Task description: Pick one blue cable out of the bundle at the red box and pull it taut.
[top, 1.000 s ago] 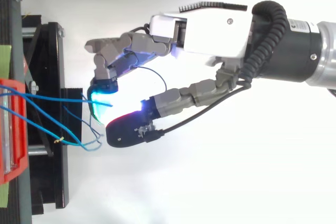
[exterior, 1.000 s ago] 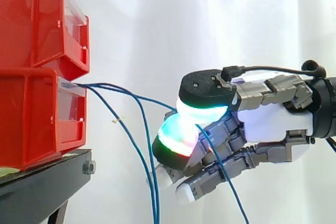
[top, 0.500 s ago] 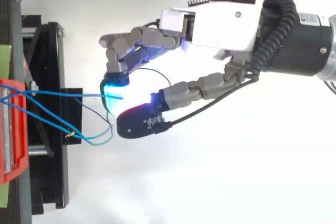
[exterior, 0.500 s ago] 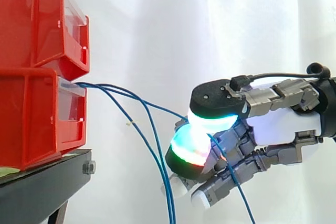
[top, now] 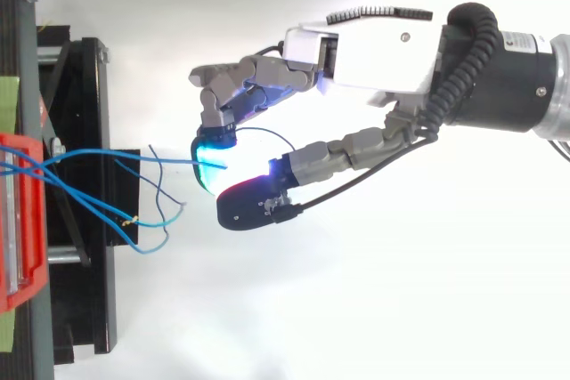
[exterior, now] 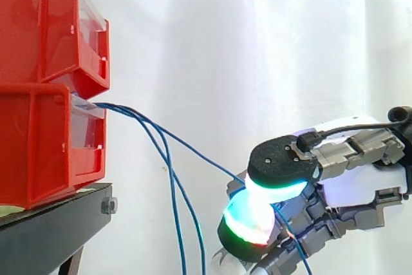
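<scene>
Well out in front of the lower red bin, the robot hand pinches one blue cable between its glowing thumb and finger pads. That cable slopes down from the bin's front lip to the pinch with only a slight curve. Loose blue cables leave the same lip and hang slack between bin and hand. The bin sits on a black stand, with an upper red bin stacked on top.

A white fabric curtain with soft vertical folds hangs behind the side view from 12 to 5 o'clock, brightly and evenly lit. At 7 o'clock a black metal stand juts in, with a silver hex bolt on its end face. From above, the stand runs along 9 o'clock beside a plain, bright white ground.
</scene>
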### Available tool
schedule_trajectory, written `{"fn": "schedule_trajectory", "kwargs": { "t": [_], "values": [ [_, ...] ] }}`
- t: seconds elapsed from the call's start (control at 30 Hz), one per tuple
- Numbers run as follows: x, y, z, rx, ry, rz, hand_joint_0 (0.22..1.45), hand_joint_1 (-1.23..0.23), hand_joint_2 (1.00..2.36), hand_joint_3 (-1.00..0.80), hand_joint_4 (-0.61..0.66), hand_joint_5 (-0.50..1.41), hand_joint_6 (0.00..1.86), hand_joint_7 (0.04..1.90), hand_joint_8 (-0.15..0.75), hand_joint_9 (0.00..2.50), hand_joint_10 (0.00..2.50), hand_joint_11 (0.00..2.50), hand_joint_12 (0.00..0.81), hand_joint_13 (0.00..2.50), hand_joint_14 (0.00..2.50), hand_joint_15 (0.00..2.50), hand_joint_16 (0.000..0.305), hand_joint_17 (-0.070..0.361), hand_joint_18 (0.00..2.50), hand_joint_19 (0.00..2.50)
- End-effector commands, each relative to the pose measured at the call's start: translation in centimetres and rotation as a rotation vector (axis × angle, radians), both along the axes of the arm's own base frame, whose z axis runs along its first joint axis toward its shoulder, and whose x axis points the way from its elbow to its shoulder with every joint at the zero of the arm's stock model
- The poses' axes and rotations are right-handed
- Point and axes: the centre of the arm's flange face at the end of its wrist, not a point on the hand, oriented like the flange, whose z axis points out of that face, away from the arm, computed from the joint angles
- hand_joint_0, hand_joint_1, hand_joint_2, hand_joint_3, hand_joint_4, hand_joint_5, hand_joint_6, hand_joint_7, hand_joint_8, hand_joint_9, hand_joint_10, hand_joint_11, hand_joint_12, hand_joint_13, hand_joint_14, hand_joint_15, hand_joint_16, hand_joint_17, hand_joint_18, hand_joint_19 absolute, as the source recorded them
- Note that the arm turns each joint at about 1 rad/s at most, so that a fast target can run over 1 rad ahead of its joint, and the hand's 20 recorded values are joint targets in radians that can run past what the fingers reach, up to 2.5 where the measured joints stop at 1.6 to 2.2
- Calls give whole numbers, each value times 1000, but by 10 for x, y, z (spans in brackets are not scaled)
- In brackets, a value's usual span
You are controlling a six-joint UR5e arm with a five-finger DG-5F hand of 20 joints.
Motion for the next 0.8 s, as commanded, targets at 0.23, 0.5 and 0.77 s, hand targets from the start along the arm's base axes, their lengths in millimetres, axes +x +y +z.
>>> {"fn": "schedule_trajectory", "kwargs": {
  "t": [0.23,0.5,0.77],
  "values": [
    [0,4,-1,0,-2,7,631,-863,1026,-46,92,-111,851,1150,280,625,5,192,359,244,0,0,56,126,372,111],
    [1,4,0,0,-3,7,629,-860,1026,-39,91,-111,852,1148,281,624,5,190,359,244,0,0,56,127,373,103],
    [1,4,0,0,-3,7,629,-858,1027,-39,87,-111,852,1151,279,625,5,186,359,245,1,0,56,127,373,103]
  ]
}}
